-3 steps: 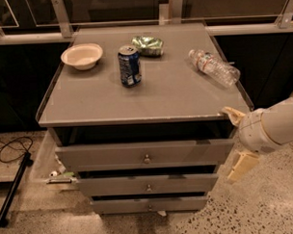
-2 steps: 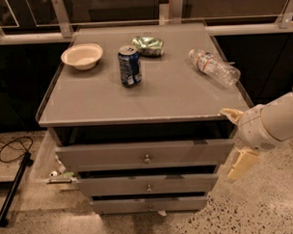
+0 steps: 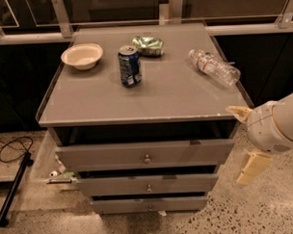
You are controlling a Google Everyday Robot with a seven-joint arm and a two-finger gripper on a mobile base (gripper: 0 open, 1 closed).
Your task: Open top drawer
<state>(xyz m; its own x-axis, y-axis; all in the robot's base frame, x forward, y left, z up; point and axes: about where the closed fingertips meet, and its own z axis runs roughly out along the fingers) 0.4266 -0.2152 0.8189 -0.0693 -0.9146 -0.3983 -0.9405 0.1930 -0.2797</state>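
Note:
The top drawer (image 3: 114,155) is the widest grey front just under the tabletop, with a small round metal knob (image 3: 147,159) at its middle. Its interior does not show; only a dark gap lies above the front. My gripper (image 3: 244,140) is to the right of the cabinet, level with the top drawer's right end and apart from it. Its two cream fingers (image 3: 239,112) are spread wide, one above the other, and hold nothing.
Two narrower grey drawers (image 3: 149,185) sit below the top one. On the grey tabletop (image 3: 175,98) are a white bowl (image 3: 82,55), a blue can (image 3: 129,66), a crumpled green bag (image 3: 148,45) and a lying plastic bottle (image 3: 214,67). A black cable (image 3: 12,145) lies on the floor at left.
My gripper has drifted slightly to the right, away from the cabinet's side. The drawers and the tabletop objects have not moved.

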